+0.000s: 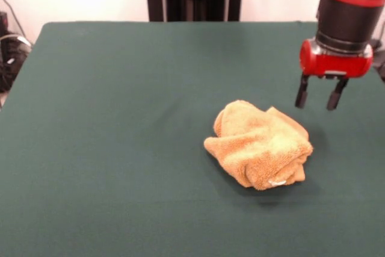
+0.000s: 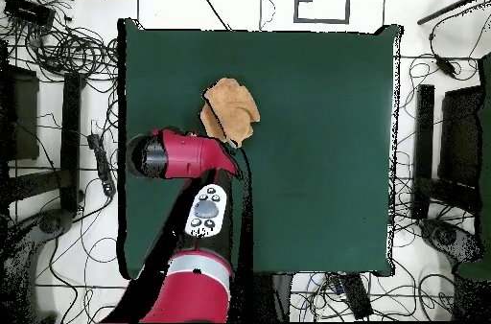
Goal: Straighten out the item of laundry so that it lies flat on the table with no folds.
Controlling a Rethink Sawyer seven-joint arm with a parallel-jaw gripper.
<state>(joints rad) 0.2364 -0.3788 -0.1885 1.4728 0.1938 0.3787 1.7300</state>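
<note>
The gripper [image 1: 320, 95] hangs empty above the table [image 1: 108, 148], fingers parted. At its seven o'clock in the front view, the towel [image 1: 260, 144] lies bunched in thick orange-tan folds, probably a white tag at its lower edge. Overhead, the arm [image 2: 187, 155] hides the gripper.

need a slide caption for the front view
Sawyer's open hand hovers above and beside a crumpled orange towel on the green table.

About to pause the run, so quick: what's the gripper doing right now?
Gripper: open, holding nothing, hanging above the table beside the crumpled towel.
</note>
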